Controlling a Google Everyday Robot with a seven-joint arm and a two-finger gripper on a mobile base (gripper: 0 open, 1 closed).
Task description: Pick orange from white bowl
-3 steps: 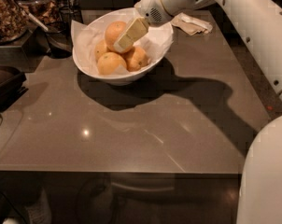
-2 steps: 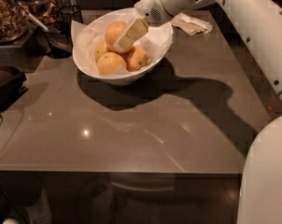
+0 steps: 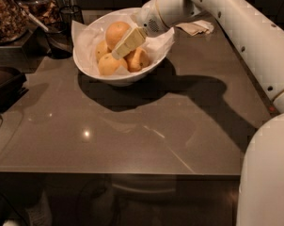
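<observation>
Scarcely moved since earlier, hand (image 3: 126, 43), grip state indiscernible, sits inside white bowl (image 3: 92, 68) beside orange (image 3: 116, 32); off-centre squeeze could roll it away.

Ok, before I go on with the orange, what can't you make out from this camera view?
1. The gripper is over the white bowl and covers the lower right of the orange. Contact between them cannot be told.
2. Smaller oranges: partly hidden by the gripper and the bowl's near wall, so their count is unclear.
3. Containers at top left: cut off by the picture's edge.
</observation>
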